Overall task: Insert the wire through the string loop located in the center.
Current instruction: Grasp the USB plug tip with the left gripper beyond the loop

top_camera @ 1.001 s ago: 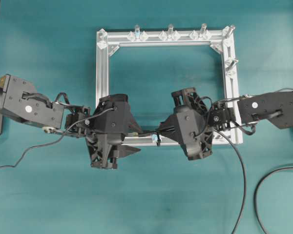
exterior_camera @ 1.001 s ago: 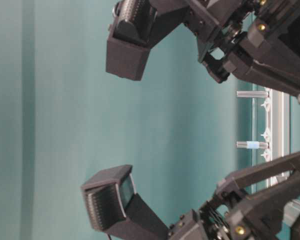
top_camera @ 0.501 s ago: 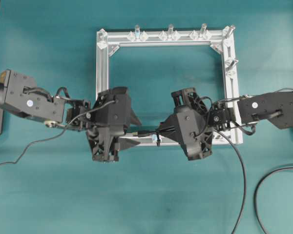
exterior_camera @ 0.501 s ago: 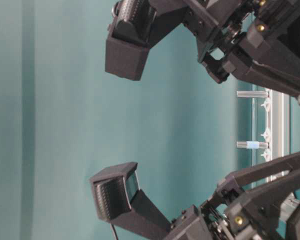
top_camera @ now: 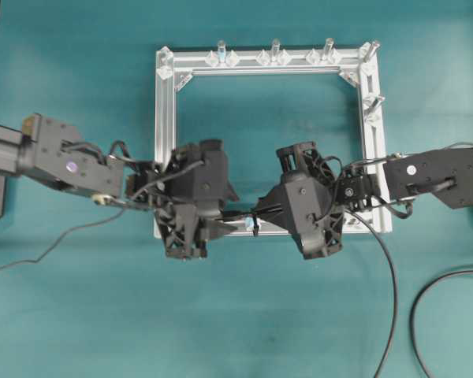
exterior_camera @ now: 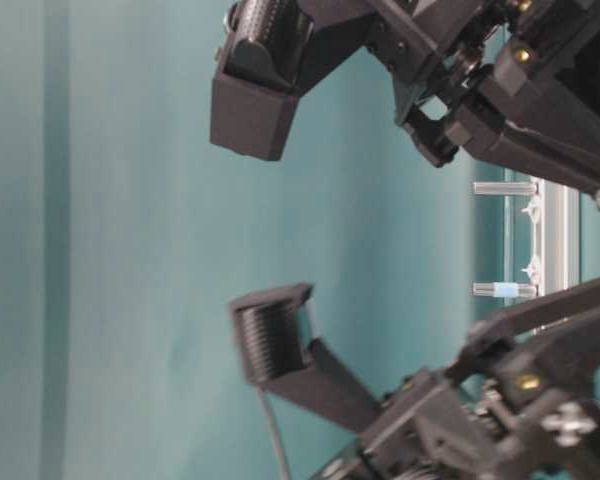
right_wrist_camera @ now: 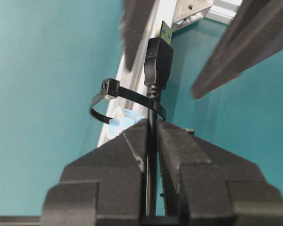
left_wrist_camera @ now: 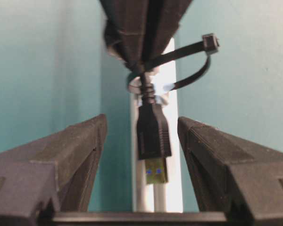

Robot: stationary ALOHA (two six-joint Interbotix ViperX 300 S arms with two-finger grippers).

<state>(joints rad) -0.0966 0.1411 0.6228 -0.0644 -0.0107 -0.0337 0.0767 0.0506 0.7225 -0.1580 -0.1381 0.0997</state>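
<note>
1. Left gripper (top_camera: 225,219), matte black ribbed plastic with two wedge-shaped fingers (left_wrist_camera: 70,160): it is standing with its jaws wide apart, gripping nothing, at the near bar of the frame. In the left wrist view the two fingers are flanking the plug on either side without touching it.

2. Square frame of silver slotted aluminium bars (top_camera: 165,126), with angled corner brackets: it is lying flat on the smooth teal table surface (top_camera: 79,315). Short upright silver bolts (top_camera: 275,49) are standing along its far bar and right bar.

3. Long thin black wire (right_wrist_camera: 152,141), ending in a moulded black plug body with a small rectangular metal tip (left_wrist_camera: 155,170) showing blue inside: it is running out of the right gripper and pointing toward the left gripper, just above the near frame bar. The plug has already passed through the loop.

4. Tiny black cord loop with a square locking head (right_wrist_camera: 108,101), thin and glossy: it is sitting on the near frame bar by a small pale-blue fitting (right_wrist_camera: 122,121) and is encircling the wire just behind the plug's strain relief.

5. Right gripper (right_wrist_camera: 152,141), the same black plastic with blocky fingers: it is pinching the wire between closed jaws, immediately behind the loop.

6. Loose black cable (top_camera: 433,291): it is curving across the table at the right.
</note>
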